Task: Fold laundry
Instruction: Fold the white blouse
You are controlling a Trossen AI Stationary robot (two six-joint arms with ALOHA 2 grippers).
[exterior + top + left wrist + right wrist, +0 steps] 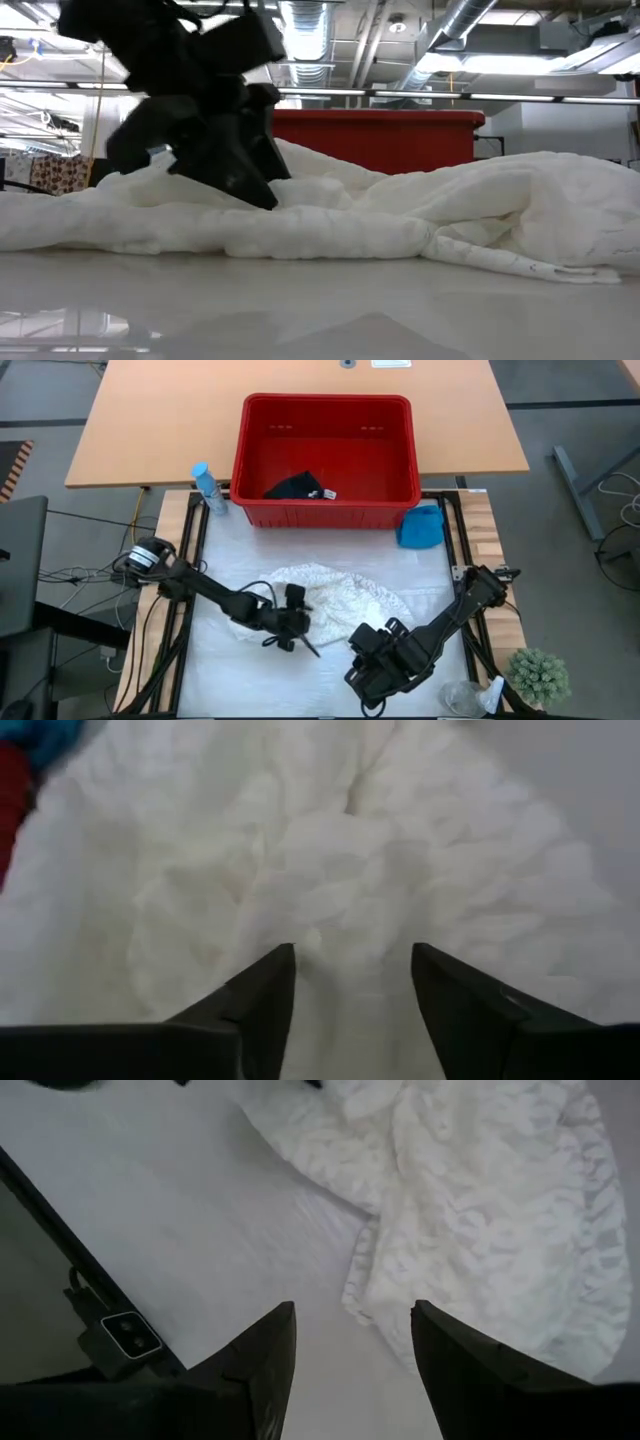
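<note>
The cream-white lacy cloth lies crumpled in a heap on the white table top. My left gripper is open at the heap's near left part, and in the left wrist view the cloth fills the picture. My right gripper is open and hangs over bare table just near of the cloth's near edge, touching nothing. The dark garment lies on the red basket's floor. The turquoise garment sits on the table beside the basket's right corner. My left gripper comes down slanting from the table's left onto the near left part of the cloth heap. Its open fingers stand in the folds with a ridge of cloth between them. The cloth lies slack on the table.
The red basket stands at the table's far edge. A water bottle stands by its left corner. A small plant and a clear plastic thing are at the near right corner. Bare white table lies near of the cloth.
</note>
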